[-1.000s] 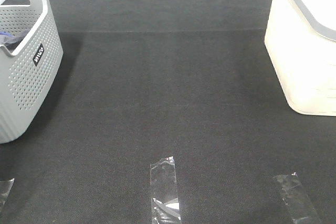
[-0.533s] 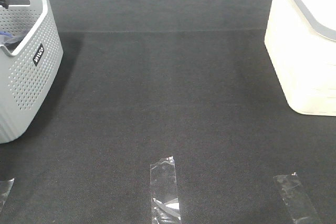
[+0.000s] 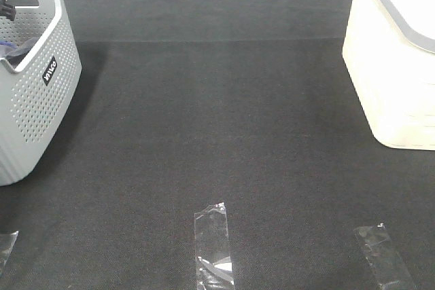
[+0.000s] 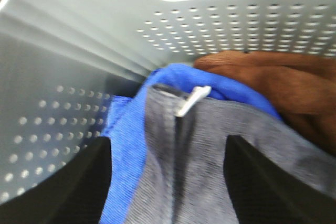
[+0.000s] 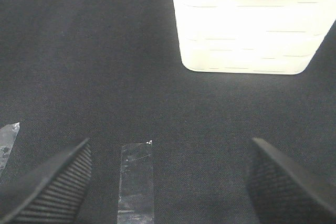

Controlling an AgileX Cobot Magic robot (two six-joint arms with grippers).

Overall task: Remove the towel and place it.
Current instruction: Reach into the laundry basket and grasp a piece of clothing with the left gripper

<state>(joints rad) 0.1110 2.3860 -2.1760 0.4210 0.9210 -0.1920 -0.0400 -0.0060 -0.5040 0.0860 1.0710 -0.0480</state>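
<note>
A dark charcoal fabric-covered worktop (image 3: 217, 113) fills the high view, with strips of clear tape (image 3: 214, 246) stuck along its near edge. At the worktop's left edge stands a grey perforated basket (image 3: 34, 93). It carries a small black label (image 3: 49, 70) with white lettering, set on a slant and too small to read with certainty. At the right edge sits a white bin (image 3: 394, 79) with a grey lid; no writing shows on it.

The left wrist view looks down inside the basket. The towel (image 4: 199, 156), grey and ribbed, lies there on top of a bright blue cloth (image 4: 126, 145), with a brown cloth (image 4: 283, 82) just beside it against the perforated wall. A small white tag (image 4: 191, 99) sticks out at the towel's hem; nothing legible shows on it. The left fingers (image 4: 68, 192) stand apart, one on each side of the towel.

The right fingers (image 5: 47, 187) are spread wide above the bare worktop, holding nothing, with the white bin ahead of them and a tape strip below.
</note>
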